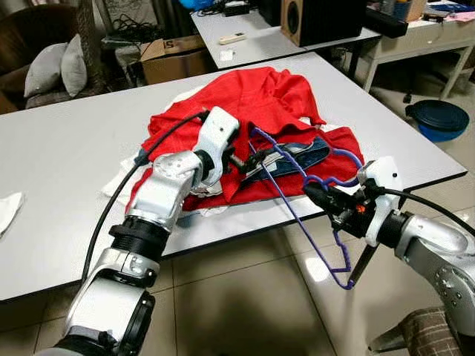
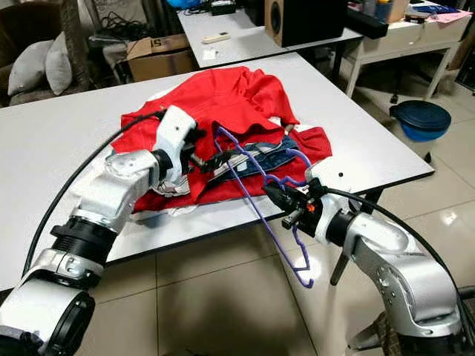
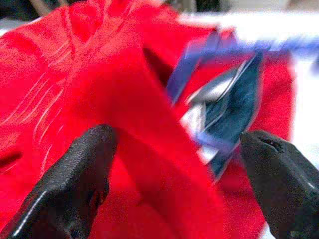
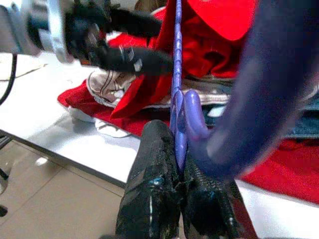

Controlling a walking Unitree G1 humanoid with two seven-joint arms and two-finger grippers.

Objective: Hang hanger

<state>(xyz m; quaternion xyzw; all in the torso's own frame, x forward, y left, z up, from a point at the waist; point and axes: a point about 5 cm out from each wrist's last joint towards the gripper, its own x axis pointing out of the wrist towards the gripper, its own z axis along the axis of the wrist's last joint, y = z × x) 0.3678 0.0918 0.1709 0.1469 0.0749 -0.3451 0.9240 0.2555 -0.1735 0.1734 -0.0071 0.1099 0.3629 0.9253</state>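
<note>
A purple wire hanger [image 1: 286,196] slants from the clothes pile down past the table's front edge. My right gripper [image 1: 315,194] is shut on it near its wavy shoulder, and in the right wrist view the fingers [image 4: 154,199] pinch the purple wire [image 4: 176,74]. A red garment [image 1: 252,96] lies heaped on the white table [image 1: 67,170], with a blue denim piece [image 1: 304,152] under the hanger. My left gripper [image 1: 249,156] is open at the pile's front. In the left wrist view its fingers [image 3: 75,184] stand either side of a raised red fold [image 3: 149,149].
A second table [image 1: 252,37] with a black speaker [image 1: 319,18] stands behind. A cardboard box [image 1: 174,59] and grey cushions [image 1: 59,67] are at the back left. A blue bin [image 1: 438,119] sits on the floor at right. A white cloth [image 1: 7,208] lies at the table's left edge.
</note>
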